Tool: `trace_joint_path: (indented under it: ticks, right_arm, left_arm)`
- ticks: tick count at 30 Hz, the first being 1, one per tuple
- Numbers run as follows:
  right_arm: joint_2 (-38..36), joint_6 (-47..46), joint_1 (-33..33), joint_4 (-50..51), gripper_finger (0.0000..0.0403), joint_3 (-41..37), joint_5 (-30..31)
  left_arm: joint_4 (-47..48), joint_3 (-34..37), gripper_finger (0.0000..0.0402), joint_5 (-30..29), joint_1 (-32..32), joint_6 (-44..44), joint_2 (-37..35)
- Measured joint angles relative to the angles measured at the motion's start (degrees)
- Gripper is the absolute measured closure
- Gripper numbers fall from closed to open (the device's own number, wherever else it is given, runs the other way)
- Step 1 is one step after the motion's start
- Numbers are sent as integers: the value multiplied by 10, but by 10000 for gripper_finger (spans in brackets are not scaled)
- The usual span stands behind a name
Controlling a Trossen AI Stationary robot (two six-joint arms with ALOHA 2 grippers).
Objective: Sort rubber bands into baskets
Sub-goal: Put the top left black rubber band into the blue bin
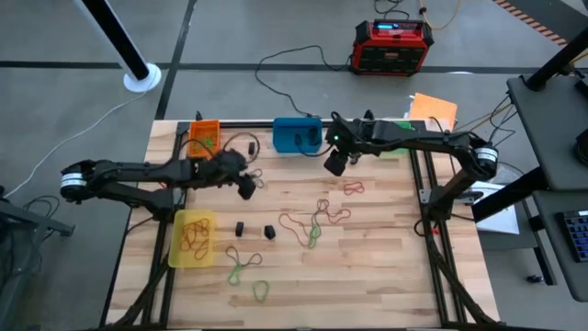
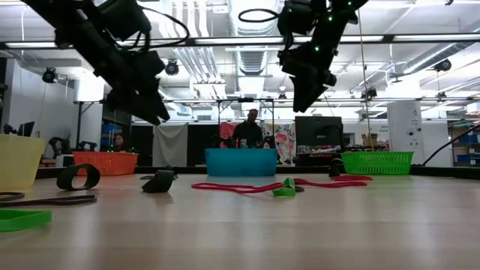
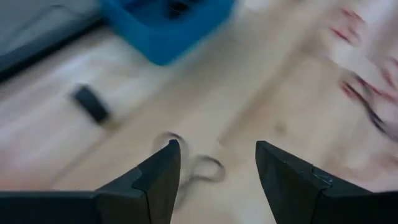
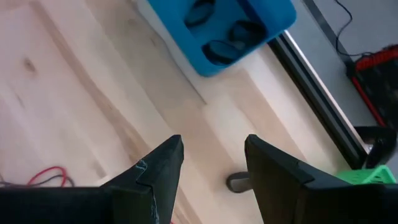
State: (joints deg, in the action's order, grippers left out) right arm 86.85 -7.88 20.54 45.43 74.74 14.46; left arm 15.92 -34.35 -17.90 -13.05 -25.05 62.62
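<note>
Right claw [image 1: 335, 165] hangs open and empty above the wooden surface [image 1: 386, 248], the blue rectangular plastic basket [image 1: 297, 135] holding black bands just beyond it. Left claw [image 1: 247, 187] is open too, loose thin rubber bands [image 1: 317, 221] scattered nearby.

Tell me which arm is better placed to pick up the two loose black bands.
Left, probably. The left gripper hangs open near the two black bands on the table beside the yellow basket. The right gripper, also open and empty, hovers near the blue basket, farther from them.
</note>
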Motion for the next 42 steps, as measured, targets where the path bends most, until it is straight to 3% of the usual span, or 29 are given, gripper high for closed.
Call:
trace_joint_path:
  ticks: [10, 21, 28, 42]
  right_arm:
    - [-1, 3, -9, -4, 234, 0, 0]
    - [-1, 24, -9, -4, 234, -1, 0]
    - [-1, 26, -9, -4, 234, -2, 0]
    - [-1, 26, -9, -3, 234, -2, 0]
  left_arm:
    - [113, -129, 227, -11, -108, 49, 114]
    - [97, -167, 249, 10, -208, 46, 282]
    - [89, -202, 245, 11, -226, 50, 330]
    - [65, -211, 192, 18, -230, 69, 378]
